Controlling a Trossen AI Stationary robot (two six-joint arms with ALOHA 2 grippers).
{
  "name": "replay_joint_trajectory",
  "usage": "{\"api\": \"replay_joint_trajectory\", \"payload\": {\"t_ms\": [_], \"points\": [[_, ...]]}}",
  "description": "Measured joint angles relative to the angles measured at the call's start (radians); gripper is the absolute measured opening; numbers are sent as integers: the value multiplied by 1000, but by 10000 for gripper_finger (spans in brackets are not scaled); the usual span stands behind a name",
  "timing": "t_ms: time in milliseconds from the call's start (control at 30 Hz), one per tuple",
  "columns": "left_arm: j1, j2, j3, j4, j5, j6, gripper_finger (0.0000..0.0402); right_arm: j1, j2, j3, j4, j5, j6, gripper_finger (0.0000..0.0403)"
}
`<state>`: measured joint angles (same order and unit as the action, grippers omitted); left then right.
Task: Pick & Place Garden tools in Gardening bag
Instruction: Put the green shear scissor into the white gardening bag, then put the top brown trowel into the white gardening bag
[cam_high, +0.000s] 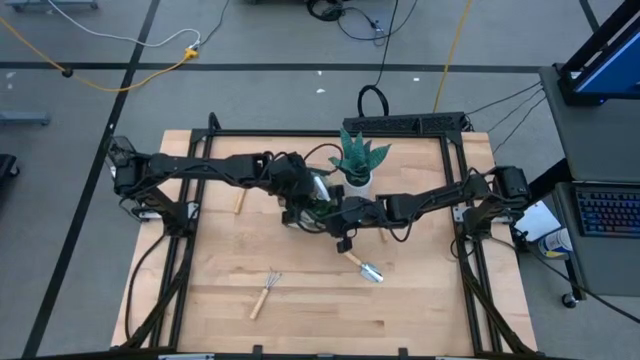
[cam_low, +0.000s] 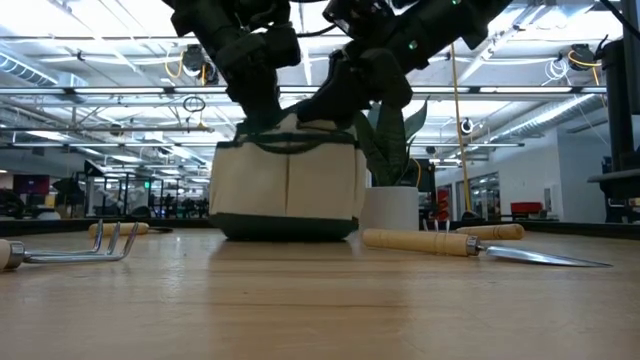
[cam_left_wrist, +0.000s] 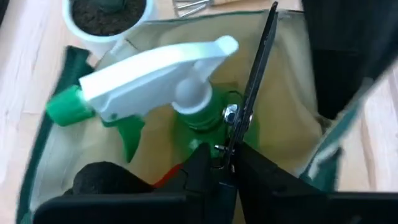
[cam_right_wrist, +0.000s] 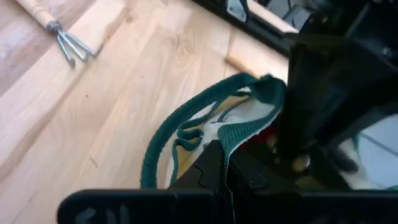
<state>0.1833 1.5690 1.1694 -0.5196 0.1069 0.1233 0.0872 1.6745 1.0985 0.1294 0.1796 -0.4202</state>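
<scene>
Shears over bag

Left hand (cam_left_wrist: 227, 163) above gardening bag (cam_low: 288, 190), pinching pruning shears (cam_left_wrist: 252, 93) upright over green spray bottle (cam_left_wrist: 161, 78) lying inside. Right hand (cam_right_wrist: 225, 163) pressed together on bag's green rim (cam_right_wrist: 205, 109). Rake (cam_high: 265, 291) and trowel (cam_high: 362, 267) lying on desk (cam_high: 420, 300), near bag

The boxy tan fabric bag (cam_left_wrist: 292, 118) looks matt and woven, the green-and-white spray bottle (cam_left_wrist: 161, 81) smooth glossy plastic, on the pale grained wooden table (cam_right_wrist: 93, 118).
</scene>
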Motion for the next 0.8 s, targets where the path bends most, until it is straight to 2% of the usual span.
{"api": "replay_joint_trajectory", "payload": {"t_ms": [233, 567, 667, 800], "points": [[-21, 3, 0, -1, 100, 55, 109, -8, 0, 0, 15, -2, -10, 0], [-29, 2, 0, -2, 39, 62, 227, -7, 0, 0, 4, -2, 4, 0], [-29, -26, -1, -29, 31, 39, 245, -7, 0, 0, -32, -2, 42, 0], [-29, -97, 0, -89, 23, 21, 249, -7, 0, 0, -70, -2, 66, 0]]}}
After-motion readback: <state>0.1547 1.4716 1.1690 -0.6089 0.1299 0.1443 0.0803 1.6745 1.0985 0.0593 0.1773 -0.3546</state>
